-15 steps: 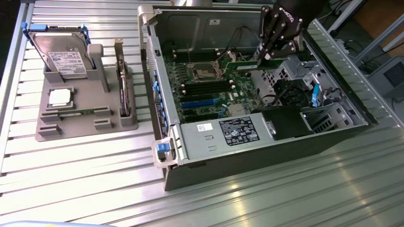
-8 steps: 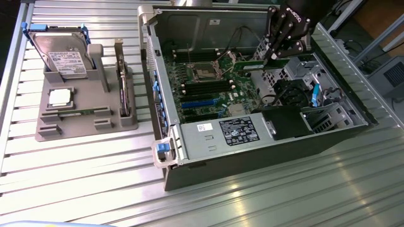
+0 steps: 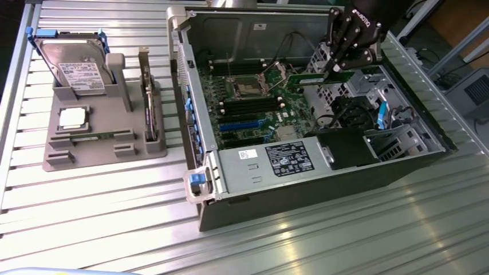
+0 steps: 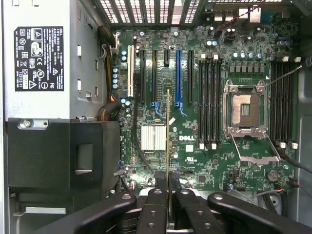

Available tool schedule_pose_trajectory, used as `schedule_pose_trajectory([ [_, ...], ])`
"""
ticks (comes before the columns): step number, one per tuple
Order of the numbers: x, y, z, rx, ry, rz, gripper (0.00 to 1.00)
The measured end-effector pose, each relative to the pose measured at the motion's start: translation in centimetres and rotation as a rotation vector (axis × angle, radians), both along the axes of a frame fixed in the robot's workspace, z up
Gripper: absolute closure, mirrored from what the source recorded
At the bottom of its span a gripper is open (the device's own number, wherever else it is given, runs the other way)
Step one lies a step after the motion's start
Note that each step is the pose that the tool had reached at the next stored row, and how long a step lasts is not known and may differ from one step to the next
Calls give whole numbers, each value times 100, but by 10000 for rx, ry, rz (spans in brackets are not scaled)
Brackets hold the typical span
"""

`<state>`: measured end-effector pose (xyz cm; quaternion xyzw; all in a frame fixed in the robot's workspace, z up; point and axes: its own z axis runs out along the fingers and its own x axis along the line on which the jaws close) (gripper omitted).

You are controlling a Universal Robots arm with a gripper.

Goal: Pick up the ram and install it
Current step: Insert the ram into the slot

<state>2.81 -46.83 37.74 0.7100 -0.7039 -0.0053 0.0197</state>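
gripper (image 4: 168, 181) pinching the ram (image 4: 168, 126) edge-on, hanging over the motherboard (image 4: 195, 151) inside the open case (image 3: 252, 189), apparently not seated. pickup done, install in hand. my read: the stick must line up square with a black dimm slot (image 4: 208, 97) beside the cpu socket (image 4: 245, 108) before any press.

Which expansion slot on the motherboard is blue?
The long slot seen right beside the edge-on ram held in the gripper. The black slots differ in colour, and so does the white slot by the power supply.
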Motion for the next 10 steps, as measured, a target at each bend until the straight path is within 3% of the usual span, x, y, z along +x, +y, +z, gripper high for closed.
schedule_pose_trajectory([
  [10,0,22,-39,1,0,0,87],
])
